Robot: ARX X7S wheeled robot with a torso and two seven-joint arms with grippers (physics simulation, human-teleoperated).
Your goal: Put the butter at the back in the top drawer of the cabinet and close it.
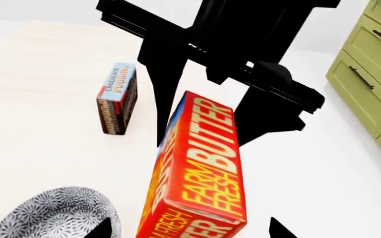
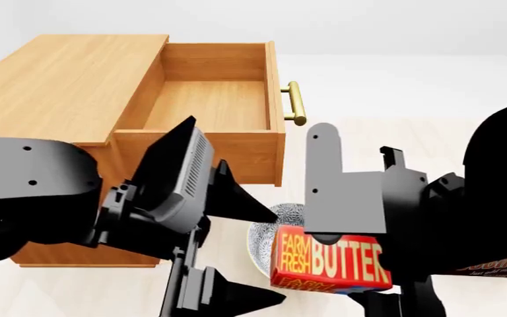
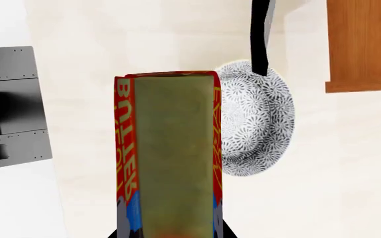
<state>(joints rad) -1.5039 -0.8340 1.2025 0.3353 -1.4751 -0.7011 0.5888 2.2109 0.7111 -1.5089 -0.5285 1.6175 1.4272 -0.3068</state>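
Pale table (image 2: 385, 142) held wooden cabinet (image 2: 60, 86), top drawer (image 2: 209, 102) pulled open. Right claw (image 2: 346, 264) pinched butter (image 2: 329, 259) tight, above bowl (image 2: 263, 241). Left claw (image 2: 236, 247) wide open, empty. Drawer up ahead of claw: lift butter higher, clear front wall, go deep to back.

Your head camera looks forward and down over both arms at the cabinet (image 2: 68, 86) with its open top drawer (image 2: 209, 105). Each wrist camera sits very close to the butter (image 1: 200, 173). All three views share the butter and the patterned bowl (image 3: 257, 119).
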